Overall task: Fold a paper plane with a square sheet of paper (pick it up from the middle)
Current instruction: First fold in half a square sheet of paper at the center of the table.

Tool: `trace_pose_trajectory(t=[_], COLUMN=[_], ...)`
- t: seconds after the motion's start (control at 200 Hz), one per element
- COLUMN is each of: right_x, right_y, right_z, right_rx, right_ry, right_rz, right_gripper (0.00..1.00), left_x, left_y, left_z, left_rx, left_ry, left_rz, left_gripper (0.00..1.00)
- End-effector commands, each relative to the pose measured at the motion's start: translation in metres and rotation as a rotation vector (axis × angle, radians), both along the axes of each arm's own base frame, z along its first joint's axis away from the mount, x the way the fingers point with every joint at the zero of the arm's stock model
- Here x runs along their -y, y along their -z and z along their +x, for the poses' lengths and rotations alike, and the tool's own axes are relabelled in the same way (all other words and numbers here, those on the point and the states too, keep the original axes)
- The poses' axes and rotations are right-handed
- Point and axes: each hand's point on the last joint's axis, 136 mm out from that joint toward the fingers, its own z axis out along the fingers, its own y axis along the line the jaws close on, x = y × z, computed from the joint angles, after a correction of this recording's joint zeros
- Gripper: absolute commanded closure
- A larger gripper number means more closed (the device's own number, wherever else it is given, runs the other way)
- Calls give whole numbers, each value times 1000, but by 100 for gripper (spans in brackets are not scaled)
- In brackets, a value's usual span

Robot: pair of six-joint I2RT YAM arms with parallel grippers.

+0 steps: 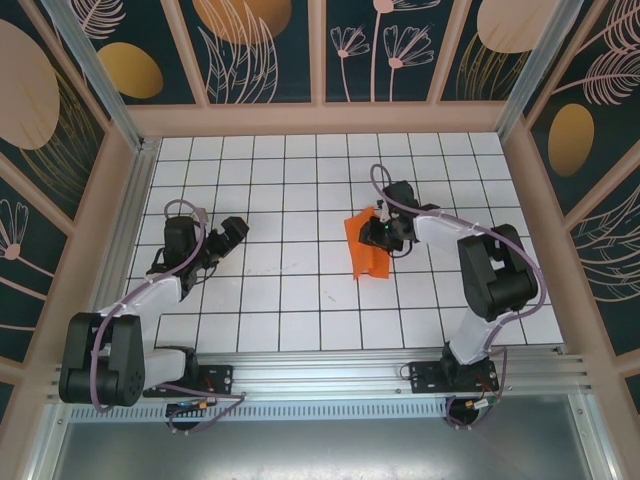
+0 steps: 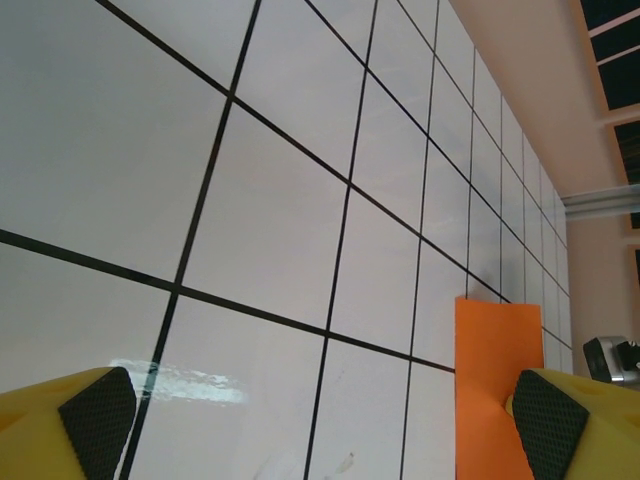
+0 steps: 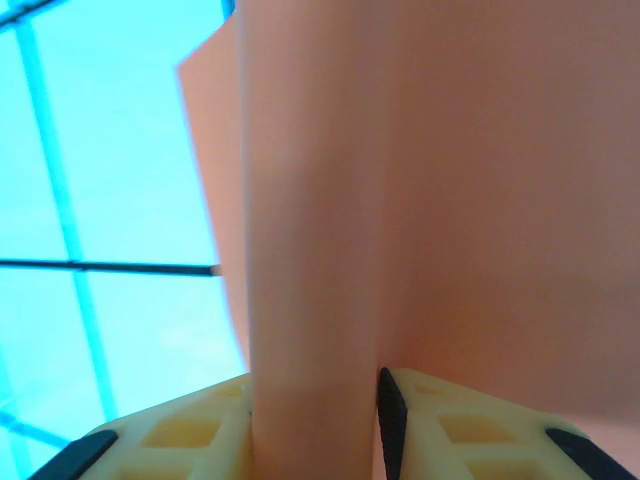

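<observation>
- Closest to the arm bases, the white gridded table [image 1: 300, 330] offers a broad band of free tiles on the near side of both grippers.
- The left gripper [image 1: 237, 229] hovers low over the tiles with its jaws spread wide and nothing between them. Its black pads [image 2: 95, 415] sit at opposite bottom corners of the wrist view.
- Ahead of that gripper and to its right, open tiles run up to the sheet of paper [image 2: 495, 370], which is well apart from it.
- The right gripper [image 1: 379, 234] is clamped on the sheet, and most of the paper spreads to its left and toward the arm bases.
- In the right wrist view a raised fold stands straight up between the fingers [image 3: 392, 420], pinched at its base.
- The sheet is bright orange, creased and layered, with straight edges and one sharp corner (the right wrist camera turns it pale salmon). Whether its lower edge touches the table I cannot tell.
- Beyond both grippers, several rows of tiles lie free up to the far wall [image 1: 320, 120].
- The left gripper has a few columns of room before the metal side rail [image 1: 130, 220]; the right gripper is a few columns from the right wall [image 1: 520, 200].
</observation>
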Motion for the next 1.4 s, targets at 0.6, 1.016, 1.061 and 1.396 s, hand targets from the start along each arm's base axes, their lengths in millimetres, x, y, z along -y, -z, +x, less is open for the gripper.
trace_pose_trajectory(t=[0.6, 1.016, 1.061, 1.396], right_x=[-59, -28, -25, -22], right_y=[-39, 33, 35, 41], right_z=[-15, -10, -9, -9], right_rx=[-43, -119, -118, -125], right_ry=[-102, 38, 48, 72], right_rz=[592, 311, 291, 261], right_gripper=[67, 64, 64, 62], left_x=[147, 200, 205, 224], left_y=[-30, 12, 15, 37], left_z=[-10, -6, -6, -10], left_rx=[97, 6, -2, -108], left_ry=[354, 404, 414, 445], left_rz=[-268, -216, -215, -182], left_gripper=[19, 35, 36, 43])
